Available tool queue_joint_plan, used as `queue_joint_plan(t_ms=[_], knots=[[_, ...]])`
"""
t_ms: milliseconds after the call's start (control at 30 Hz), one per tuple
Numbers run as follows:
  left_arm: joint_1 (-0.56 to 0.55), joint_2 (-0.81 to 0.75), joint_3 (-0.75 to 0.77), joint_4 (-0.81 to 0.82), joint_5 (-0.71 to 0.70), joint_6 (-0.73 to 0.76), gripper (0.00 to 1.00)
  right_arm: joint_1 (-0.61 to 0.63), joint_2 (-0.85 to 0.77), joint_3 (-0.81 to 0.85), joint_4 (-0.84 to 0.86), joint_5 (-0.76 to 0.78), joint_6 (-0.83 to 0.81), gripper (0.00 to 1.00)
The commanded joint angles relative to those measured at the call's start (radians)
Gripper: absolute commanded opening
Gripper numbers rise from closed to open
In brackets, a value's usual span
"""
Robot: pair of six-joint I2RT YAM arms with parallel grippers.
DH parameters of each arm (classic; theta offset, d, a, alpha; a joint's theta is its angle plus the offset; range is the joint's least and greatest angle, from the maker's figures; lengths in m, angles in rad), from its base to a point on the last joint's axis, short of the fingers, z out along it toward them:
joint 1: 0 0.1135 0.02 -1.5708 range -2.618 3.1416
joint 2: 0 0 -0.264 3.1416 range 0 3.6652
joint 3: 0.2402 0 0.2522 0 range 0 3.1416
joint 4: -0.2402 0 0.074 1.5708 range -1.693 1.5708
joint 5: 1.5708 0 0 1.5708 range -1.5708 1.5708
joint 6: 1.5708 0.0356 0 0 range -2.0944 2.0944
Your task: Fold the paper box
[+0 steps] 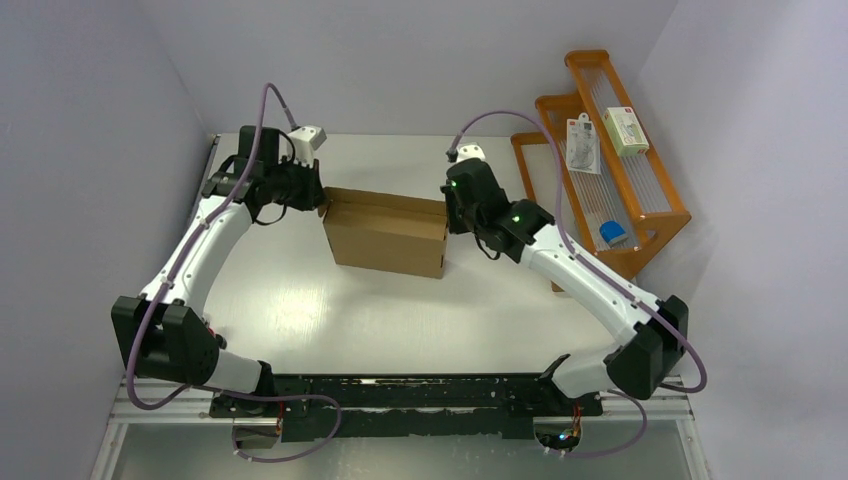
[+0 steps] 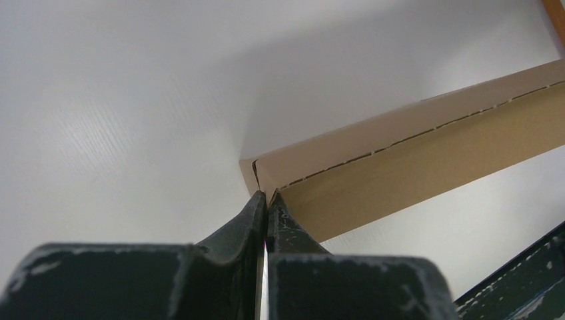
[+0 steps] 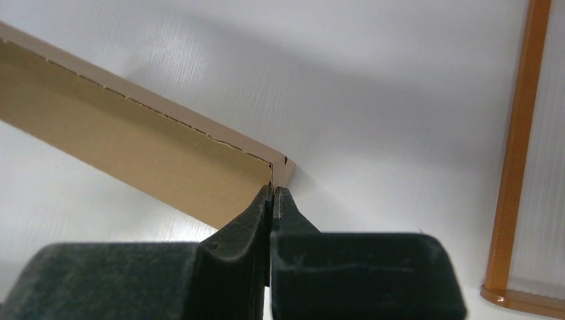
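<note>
Mostly cropped paper box (wrist views)

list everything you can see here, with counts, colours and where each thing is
paper box: one, brown cardboard, middle of the table
table: one, white, under everything
rack: one, orange with a wire front, at the table's right side
small packages: two, white, leaning on the rack's upper part
blue item: one, low on the rack, too small to identify
left gripper: one, black, shut on the box's left-end corner
right gripper: one, black, shut on the box's right-end corner
arms: two, white and black with purple cables, bases at the near edge, one reaching to each end of the box
</note>
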Motion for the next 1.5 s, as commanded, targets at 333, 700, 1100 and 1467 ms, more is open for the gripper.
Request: queue_joint_plan(t_ms=[333,700,1100,1467], knots=[[-0.092,-0.007,0.028,-0.066,-0.189,-0.281,0.05,-0.005,0.105,0.145,-0.126,0.084,0.215,0.00],[-0.133,-0.019,-0.008,-0.052,-0.253,-0.363,0.05,-0.006,0.154,0.182,-0.194,0.167,0.366,0.00],[-0.138,-0.039,-0.019,-0.042,-0.246,-0.401,0.05,-0.006,0.148,0.145,-0.155,0.199,0.380,0.00],[-0.138,-0.041,-0.008,-0.044,-0.249,-0.412,0.05,-0.005,0.154,0.083,-0.127,0.162,0.312,0.00]])
